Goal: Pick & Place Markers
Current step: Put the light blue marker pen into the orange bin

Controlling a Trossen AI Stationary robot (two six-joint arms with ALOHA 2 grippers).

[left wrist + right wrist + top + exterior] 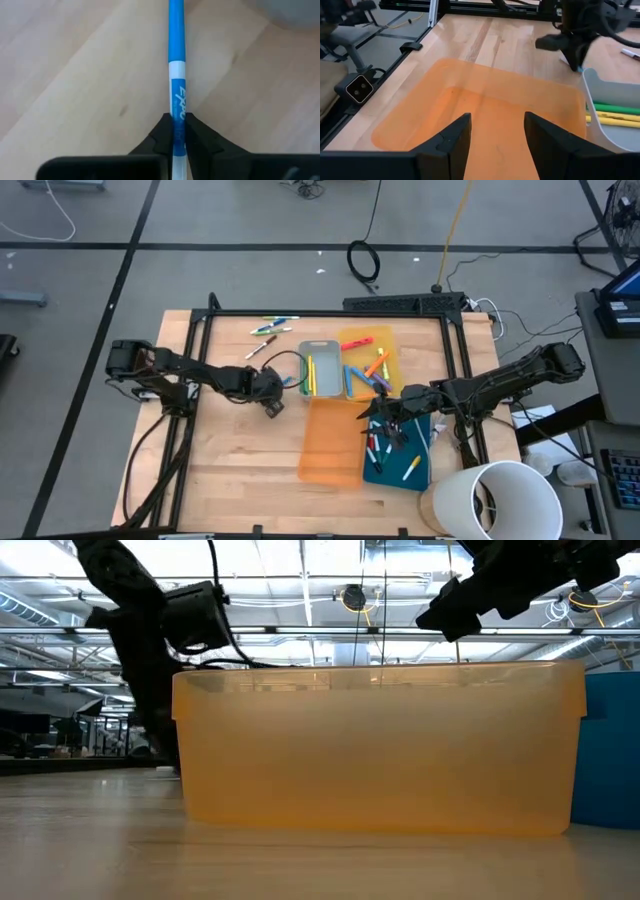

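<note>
We are pinching a blue-and-white marker (177, 75) in our left end effector (175, 131) above the wooden surface (75, 75), beside the grey plastic tray (320, 370). Our right end effector (496, 131) is hanging wide apart over the translucent orange tray (470, 107).

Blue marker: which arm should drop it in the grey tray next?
Left. The left gripper is shut on the blue marker, beside the grey tray. The right gripper is open and empty over the orange tray.
</note>
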